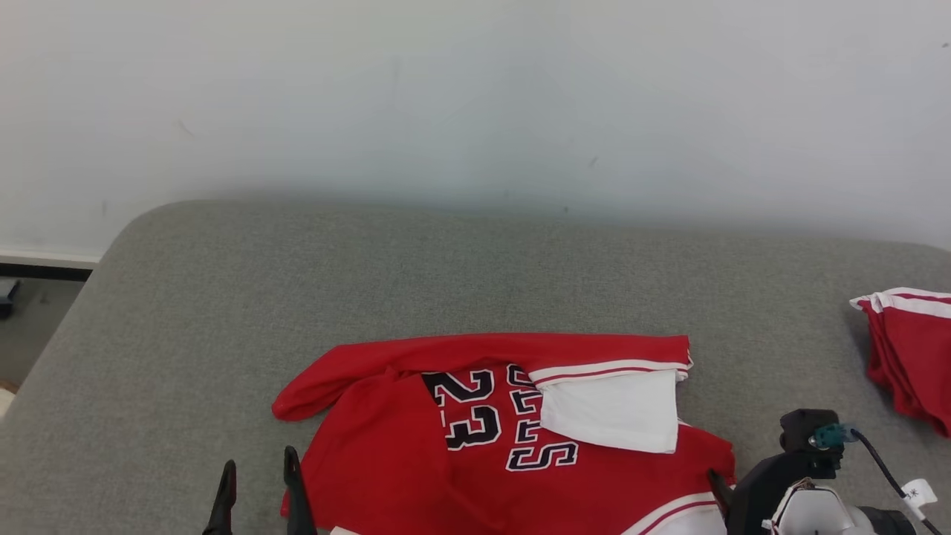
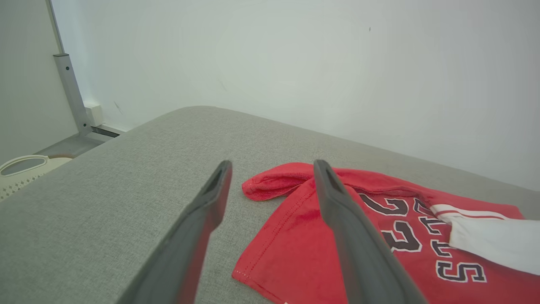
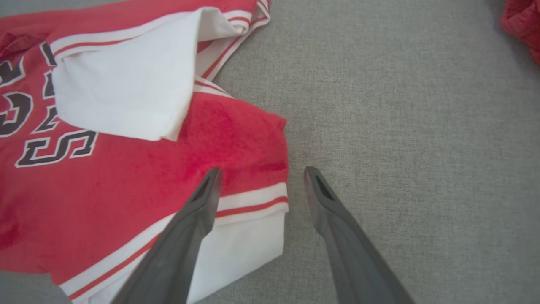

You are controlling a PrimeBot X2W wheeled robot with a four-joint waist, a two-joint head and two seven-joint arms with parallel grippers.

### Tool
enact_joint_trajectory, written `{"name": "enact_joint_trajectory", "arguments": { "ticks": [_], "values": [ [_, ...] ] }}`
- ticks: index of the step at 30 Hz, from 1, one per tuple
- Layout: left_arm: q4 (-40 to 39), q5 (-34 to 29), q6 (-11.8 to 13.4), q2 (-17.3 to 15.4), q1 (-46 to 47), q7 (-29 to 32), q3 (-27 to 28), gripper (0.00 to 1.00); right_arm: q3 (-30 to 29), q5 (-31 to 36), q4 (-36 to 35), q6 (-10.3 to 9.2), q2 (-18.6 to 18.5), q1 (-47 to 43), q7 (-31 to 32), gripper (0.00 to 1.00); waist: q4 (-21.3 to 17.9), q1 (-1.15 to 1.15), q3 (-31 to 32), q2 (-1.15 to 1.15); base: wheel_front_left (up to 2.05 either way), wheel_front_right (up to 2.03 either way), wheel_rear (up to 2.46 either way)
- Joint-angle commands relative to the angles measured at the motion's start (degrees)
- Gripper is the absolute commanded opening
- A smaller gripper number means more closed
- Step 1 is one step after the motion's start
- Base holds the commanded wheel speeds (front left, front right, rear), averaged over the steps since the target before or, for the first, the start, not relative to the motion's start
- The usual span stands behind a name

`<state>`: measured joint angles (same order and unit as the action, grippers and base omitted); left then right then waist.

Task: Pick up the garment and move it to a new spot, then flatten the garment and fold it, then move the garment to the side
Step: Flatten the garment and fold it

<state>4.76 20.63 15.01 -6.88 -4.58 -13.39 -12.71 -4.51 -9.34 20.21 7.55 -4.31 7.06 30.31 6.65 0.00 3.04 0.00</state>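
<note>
Left pincer (image 2: pixel 272 164) and right pincer (image 3: pixel 262 171) — both spread wide, gripping nothing — flank the red jersey (image 1: pixel 386 461).

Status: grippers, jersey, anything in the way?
Left gripper open, empty, beside jersey. Right gripper open, empty, at its striped corner. Partly folded, lying on grey cushion. Second red garment far right, apart.

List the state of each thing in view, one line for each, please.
red jersey: lying rumpled, a white part turned over its print, not held.
second red garment: looks folded, lying apart at the right.
left gripper: open, empty.
right gripper: open, empty.
</note>
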Motion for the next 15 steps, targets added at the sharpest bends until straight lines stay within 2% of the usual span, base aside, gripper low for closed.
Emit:
{"name": "enact_joint_trajectory", "arguments": {
  "ticks": [1,6,11,12,13,14,15],
  "values": [
    [-1.10,0.22,-0.63,-0.17,0.98,0.39,-0.22,1.00,-1.66,1.67,0.92,-0.14,-0.04,1.26,1.18,1.00,1.90,0.00,-1.06,0.00,0.00,0.00,0.00],
    [-2.64,0.33,-1.21,-0.66,1.86,0.65,-0.56,1.00,-4.10,4.56,2.43,-0.14,0.21,3.10,0.84,1.00,3.71,0.00,-1.98,0.00,0.00,0.00,0.00],
    [-3.82,0.51,-1.25,-1.43,2.72,0.84,-0.12,1.00,-4.53,3.92,5.39,-0.14,0.25,5.01,1.91,1.00,5.56,0.00,-3.32,0.00,0.00,0.00,0.00],
    [-3.90,0.61,-1.28,-1.47,2.84,0.84,-0.13,1.00,-4.71,3.73,5.99,-0.14,0.16,5.32,2.35,0.82,5.85,0.00,-3.58,0.00,0.00,0.00,0.00],
    [-3.94,0.72,-1.35,-1.53,2.95,0.82,-0.06,1.00,-4.69,3.86,6.46,-0.14,0.02,5.64,2.70,0.39,6.08,0.00,-3.77,0.00,0.00,0.00,0.00],
    [-3.96,0.88,-1.39,-1.56,3.05,0.77,0.01,1.00,-4.67,3.88,6.70,-0.14,-0.16,5.99,2.74,0.23,6.32,0.00,-4.00,0.00,0.00,0.00,0.00],
    [-3.94,1.03,-1.38,-1.55,3.10,0.65,0.13,1.00,-4.80,3.85,6.86,-0.14,-0.33,6.32,2.55,0.00,6.46,0.00,-4.16,0.00,0.00,0.00,0.00]
  ]
}}
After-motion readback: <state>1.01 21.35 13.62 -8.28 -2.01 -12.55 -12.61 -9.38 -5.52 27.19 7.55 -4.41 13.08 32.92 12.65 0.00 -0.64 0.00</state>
